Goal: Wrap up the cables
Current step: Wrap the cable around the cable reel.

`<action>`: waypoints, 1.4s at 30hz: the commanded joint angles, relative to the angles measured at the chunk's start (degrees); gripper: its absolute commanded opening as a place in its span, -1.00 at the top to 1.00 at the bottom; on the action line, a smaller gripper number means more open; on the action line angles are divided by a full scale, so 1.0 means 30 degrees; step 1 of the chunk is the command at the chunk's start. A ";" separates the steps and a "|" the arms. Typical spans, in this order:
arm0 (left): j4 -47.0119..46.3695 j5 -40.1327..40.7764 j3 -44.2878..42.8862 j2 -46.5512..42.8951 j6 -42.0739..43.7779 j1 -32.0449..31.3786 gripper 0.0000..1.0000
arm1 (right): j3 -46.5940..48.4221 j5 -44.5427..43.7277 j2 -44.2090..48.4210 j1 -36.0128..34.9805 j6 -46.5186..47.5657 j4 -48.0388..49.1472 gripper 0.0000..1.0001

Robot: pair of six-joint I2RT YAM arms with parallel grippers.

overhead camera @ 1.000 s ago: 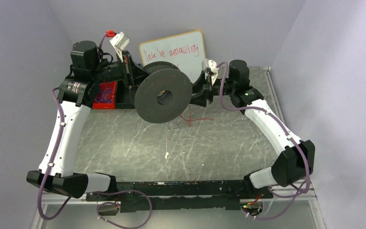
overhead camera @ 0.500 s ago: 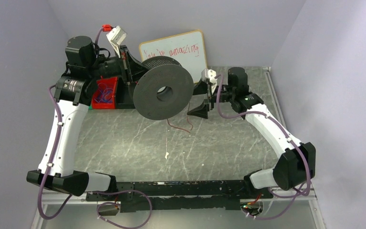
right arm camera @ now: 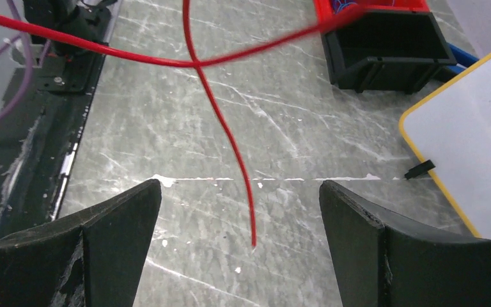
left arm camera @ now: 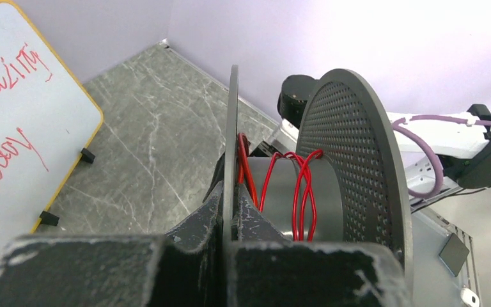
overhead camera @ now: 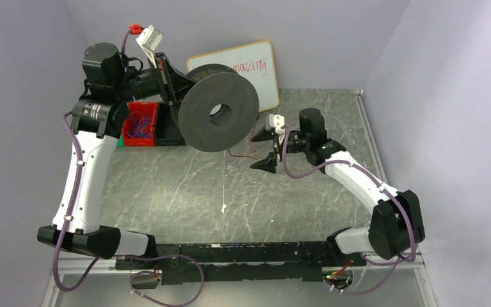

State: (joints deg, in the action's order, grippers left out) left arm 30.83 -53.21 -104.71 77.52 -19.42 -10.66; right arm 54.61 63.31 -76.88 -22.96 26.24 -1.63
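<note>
Two states: left gripper [left arm camera: 232, 216] clamped on the black spool [overhead camera: 218, 116] flange, right gripper [right arm camera: 240, 187] wide open and empty, red cable [right arm camera: 231, 144] end dangling between its jaws.

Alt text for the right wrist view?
Open end effector, a red cable hanging loose between its fingers, ungripped, over the grey table. A second strand crosses it up top; black bin and whiteboard at right.
</note>
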 commanded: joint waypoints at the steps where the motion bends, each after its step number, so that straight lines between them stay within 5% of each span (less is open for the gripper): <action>1: -0.1707 0.0477 -0.0276 -0.0205 -0.1354 0.0327 0.95 | 0.0178 -0.2092 0.0063 -0.1345 0.1453 0.1012 -0.92; 10: -0.2403 0.0056 -0.0330 -0.0233 -0.2268 0.0794 0.95 | -0.1646 -0.6507 0.0195 -0.2121 0.1252 0.4381 -0.78; 13: -0.2313 0.0421 -0.0416 -0.0234 -0.2232 0.0849 0.95 | -0.1363 -0.6592 -0.0008 -0.2123 0.2440 0.3100 -0.27; 16: -0.1492 0.2073 -0.0652 -0.0233 -0.1647 0.0856 0.95 | -0.0921 -0.6085 -0.0282 -0.2176 0.3841 0.0878 0.63; 19: -0.0633 0.4557 -0.0434 -0.0263 -0.0905 0.0856 0.95 | -0.0429 -0.6056 -0.0142 -0.2919 0.5648 -0.2137 1.00; 24: 0.0425 0.9417 0.1018 -0.0059 0.0460 0.0466 0.95 | 0.2589 -0.7402 -0.0133 -0.6448 0.8289 -0.7621 1.00; 31: 0.0489 1.4589 0.3873 0.0196 0.3384 -0.1254 0.95 | 1.1558 -0.8770 -0.3543 -0.8910 0.7619 -1.3784 1.00; 36: 0.0701 1.6498 0.5250 -0.0166 0.6075 -0.2550 0.95 | 1.4741 -1.0248 -0.4486 -0.8820 0.6513 -1.4337 1.00; 42: 0.1749 1.6956 0.6199 -0.0726 1.0590 -0.3894 0.95 | 1.4532 -1.2139 -0.4534 -0.7088 0.5415 -1.2574 1.00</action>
State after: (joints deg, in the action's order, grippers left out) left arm 38.00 -4.78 -86.00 79.44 1.91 -20.29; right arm 97.17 31.70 -90.21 -48.12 45.50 -41.06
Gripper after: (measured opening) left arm 0.047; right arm 0.027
